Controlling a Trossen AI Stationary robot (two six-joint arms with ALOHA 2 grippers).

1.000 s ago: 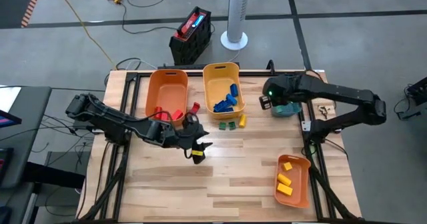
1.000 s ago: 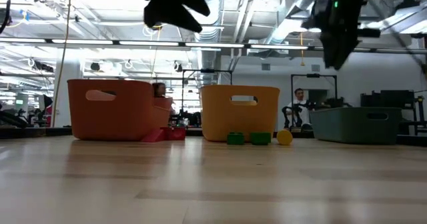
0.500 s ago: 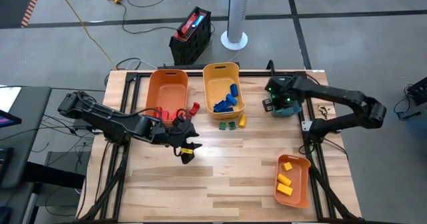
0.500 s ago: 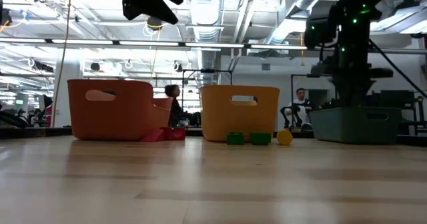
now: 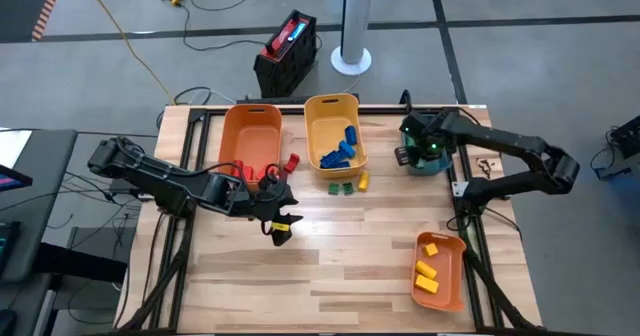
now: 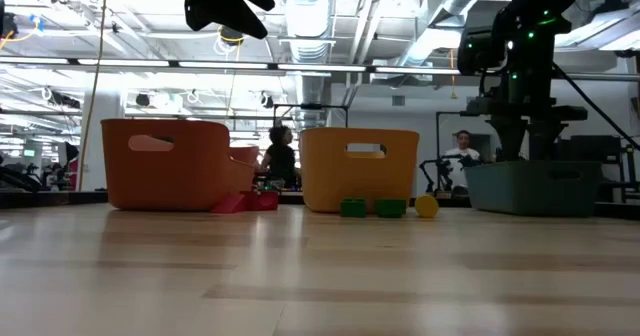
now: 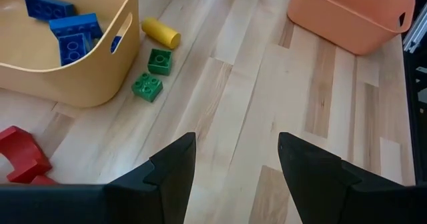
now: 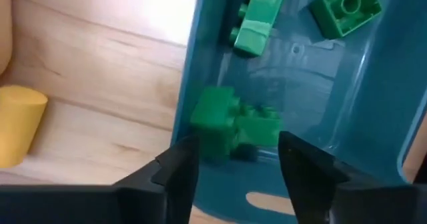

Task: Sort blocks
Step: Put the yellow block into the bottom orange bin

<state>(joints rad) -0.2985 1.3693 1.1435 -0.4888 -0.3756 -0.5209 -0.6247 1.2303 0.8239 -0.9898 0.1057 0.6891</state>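
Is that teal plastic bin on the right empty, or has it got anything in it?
Not empty. The teal plastic bin holds green toy bricks; the right wrist view shows at least three lying on its floor.

Hidden from my eyes
My right claw covers the teal bin; the red block is cut off at the edge.

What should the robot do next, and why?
Probably lift the right tool up out of the teal bin. It is open, and the green blocks lie loose in the bin below it. Two green blocks wait on the table by the yellow bin.
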